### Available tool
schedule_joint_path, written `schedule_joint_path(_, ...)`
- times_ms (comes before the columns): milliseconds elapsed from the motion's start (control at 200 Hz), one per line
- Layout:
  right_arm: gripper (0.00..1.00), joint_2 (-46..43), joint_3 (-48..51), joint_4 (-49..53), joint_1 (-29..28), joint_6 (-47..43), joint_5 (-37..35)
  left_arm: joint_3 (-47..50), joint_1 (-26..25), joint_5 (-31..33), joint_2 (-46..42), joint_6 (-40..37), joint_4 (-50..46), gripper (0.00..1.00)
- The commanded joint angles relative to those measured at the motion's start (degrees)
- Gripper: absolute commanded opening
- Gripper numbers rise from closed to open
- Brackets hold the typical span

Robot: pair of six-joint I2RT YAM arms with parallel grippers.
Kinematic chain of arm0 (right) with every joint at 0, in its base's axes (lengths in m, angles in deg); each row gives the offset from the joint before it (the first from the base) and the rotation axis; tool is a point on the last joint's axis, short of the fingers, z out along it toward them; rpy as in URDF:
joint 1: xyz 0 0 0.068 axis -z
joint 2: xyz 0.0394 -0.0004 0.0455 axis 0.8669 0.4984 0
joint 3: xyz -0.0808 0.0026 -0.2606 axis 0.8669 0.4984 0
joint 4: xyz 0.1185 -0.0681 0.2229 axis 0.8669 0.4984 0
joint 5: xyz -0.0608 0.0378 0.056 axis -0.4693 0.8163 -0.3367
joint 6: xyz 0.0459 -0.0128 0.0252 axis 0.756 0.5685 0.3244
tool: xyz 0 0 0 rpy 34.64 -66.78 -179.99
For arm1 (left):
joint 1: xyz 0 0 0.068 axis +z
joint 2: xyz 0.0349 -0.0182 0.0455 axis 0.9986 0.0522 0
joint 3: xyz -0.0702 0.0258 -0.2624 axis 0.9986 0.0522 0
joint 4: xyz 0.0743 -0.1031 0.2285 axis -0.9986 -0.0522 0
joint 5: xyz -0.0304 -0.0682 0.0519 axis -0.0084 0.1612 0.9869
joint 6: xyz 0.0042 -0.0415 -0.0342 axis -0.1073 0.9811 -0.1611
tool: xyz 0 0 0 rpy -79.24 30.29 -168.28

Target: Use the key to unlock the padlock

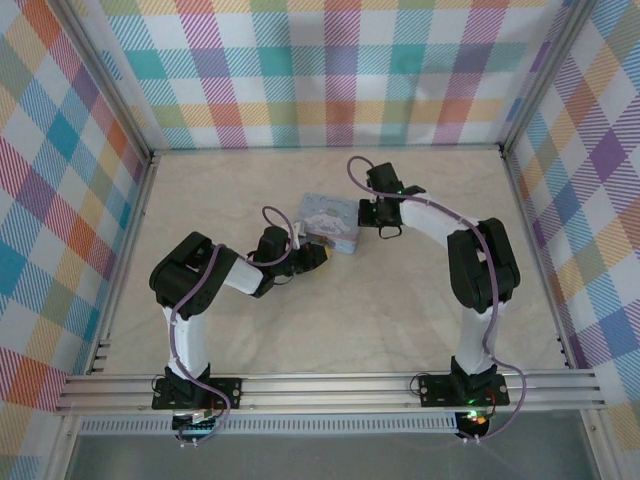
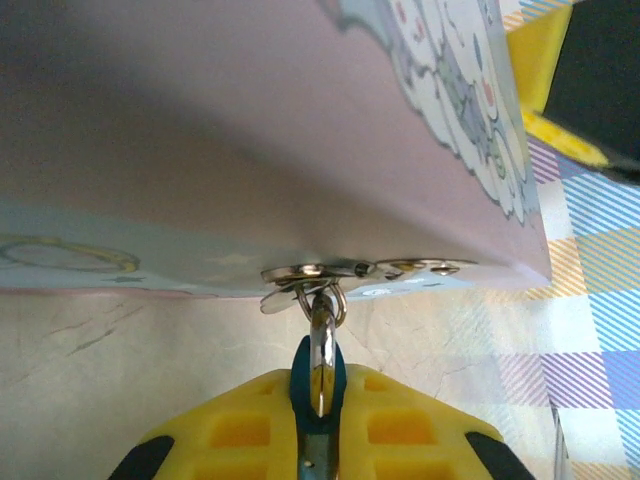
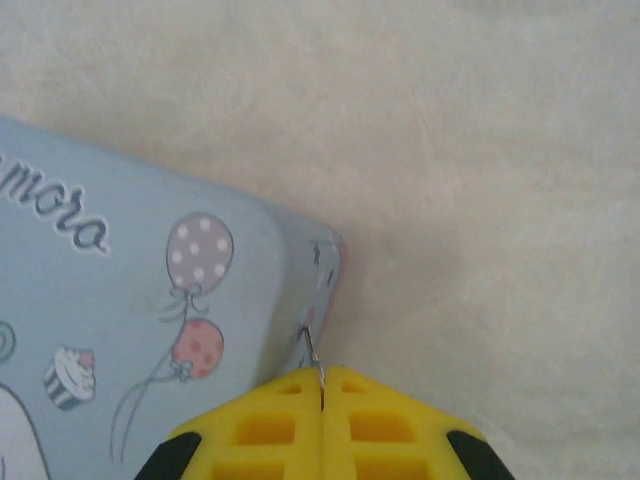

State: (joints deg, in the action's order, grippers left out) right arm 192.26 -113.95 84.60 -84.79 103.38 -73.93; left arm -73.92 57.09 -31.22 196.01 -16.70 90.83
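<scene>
The padlock (image 2: 322, 345), a blue body with a silver shackle, hangs from the metal hasp (image 2: 330, 272) on the front of a pale blue cartoon tin box (image 1: 332, 222). My left gripper (image 2: 320, 373) is shut on the padlock, its yellow fingers pressed against both sides of the blue body. In the top view it (image 1: 318, 257) sits at the box's near edge. My right gripper (image 3: 321, 372) is shut on the key (image 3: 315, 350), of which a thin metal sliver sticks out between the fingertips. It hovers by the box's right corner (image 3: 325, 255), beside the box (image 1: 385, 230) in the top view.
The box stands mid-table on a beige surface (image 1: 350, 320). Checkered walls (image 1: 330, 70) close in the back and both sides. An aluminium rail (image 1: 330, 385) runs along the near edge by the arm bases.
</scene>
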Motion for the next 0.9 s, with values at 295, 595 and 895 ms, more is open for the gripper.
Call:
schedule_joint_path(295, 0.0, 4.36, -5.99, 2.59, 0.37, -5.51, 0.87, -2.58, -1.91, -2.36, 2.94, 7.27, -12.04, 0.13)
schedule_joint_path(595, 0.0, -5.67, 4.79, 0.15, 4.51, -3.04, 1.63, -6.05, -1.91, 0.74, -1.0, 11.66, -18.7, 0.12)
schedule_joint_path(895, 0.0, -20.87, 19.83, -5.59, 7.0, 2.58, 8.42, -10.44, -2.78, 3.08, -4.39, 13.27, -25.83, 0.12)
